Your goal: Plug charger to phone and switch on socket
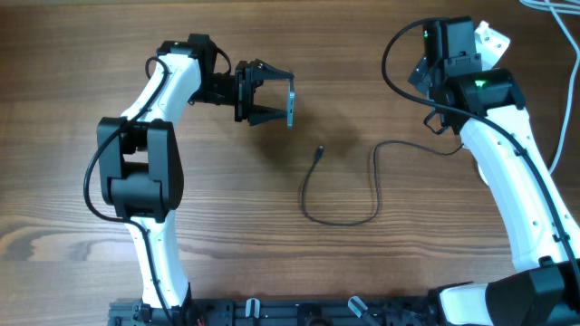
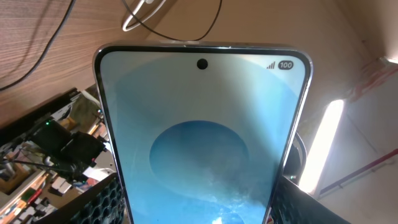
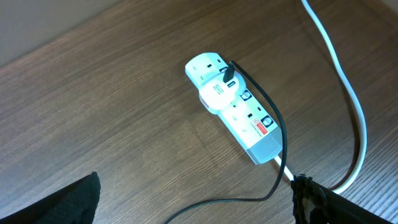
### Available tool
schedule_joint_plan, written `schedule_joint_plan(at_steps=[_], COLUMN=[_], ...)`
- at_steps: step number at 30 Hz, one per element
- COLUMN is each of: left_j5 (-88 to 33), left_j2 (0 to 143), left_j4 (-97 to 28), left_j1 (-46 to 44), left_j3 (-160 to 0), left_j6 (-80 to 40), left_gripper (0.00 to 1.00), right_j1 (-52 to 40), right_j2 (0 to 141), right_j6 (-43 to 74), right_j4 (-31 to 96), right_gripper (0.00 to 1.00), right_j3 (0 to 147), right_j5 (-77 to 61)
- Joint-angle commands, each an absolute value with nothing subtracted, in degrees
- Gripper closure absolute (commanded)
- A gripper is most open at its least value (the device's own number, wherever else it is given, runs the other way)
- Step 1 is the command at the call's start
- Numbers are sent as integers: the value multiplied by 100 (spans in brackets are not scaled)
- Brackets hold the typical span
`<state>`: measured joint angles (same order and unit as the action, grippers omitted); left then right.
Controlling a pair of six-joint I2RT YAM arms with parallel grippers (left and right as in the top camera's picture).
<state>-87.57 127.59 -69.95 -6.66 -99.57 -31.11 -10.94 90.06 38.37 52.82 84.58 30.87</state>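
Note:
My left gripper is shut on the phone and holds it on edge above the table. In the left wrist view the phone's lit cyan screen fills the frame between the fingers. The charger, a thin black cable, lies looped mid-table with its plug tip free, and runs right to the socket. The white socket strip lies at the far right with a white adapter and the black cable plugged in. My right gripper is open and empty, hovering near the socket.
A thicker white cable runs from the socket's end along the right side and shows at the table's top right corner. In the left wrist view, cable loops and off-table clutter show behind the phone.

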Motion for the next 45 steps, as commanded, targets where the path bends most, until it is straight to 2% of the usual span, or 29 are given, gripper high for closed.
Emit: schedule_joint_plan(at_steps=[1,17,23,24,28,32,41,45], left_j5=[-9037,-9037,-9037,-9037,-9037,-9037,-9037,-9037], left_j2=[12512,12512,12512,12512,12512,12512,12512,12512], left_j4=[-7015,-7013,-7015,-7015,-7015,-7013,-7013,-7013], left_j1=[-659,-659,-659,-659,-659,-659,-659,-659], left_j3=[-9933,-9933,-9933,-9933,-9933,-9933,-9933,-9933], left_j6=[-3017,-3020,-3020,-3020,-3022,-3020,-3022,-3022], left_gripper=[32,32,32,32,32,32,32,32], right_j1=[-1085,-1085,-1085,-1085,-1085,-1092,-1872,-2451], right_j2=[9065,9065,9065,9061,9050,8971,8049,7644], right_j6=[3900,3916,3909,3809,2073,1809,1568,2025], right_j4=[5260,5231,5013,4967,4711,4716,4801,4668], right_gripper=[0,0,0,0,0,0,0,1], right_j3=[8576,8576,8576,8582,8582,8582,8584,8584], right_j5=[3076,3009,2023,1621,-1155,-2596,-3050,-2506])
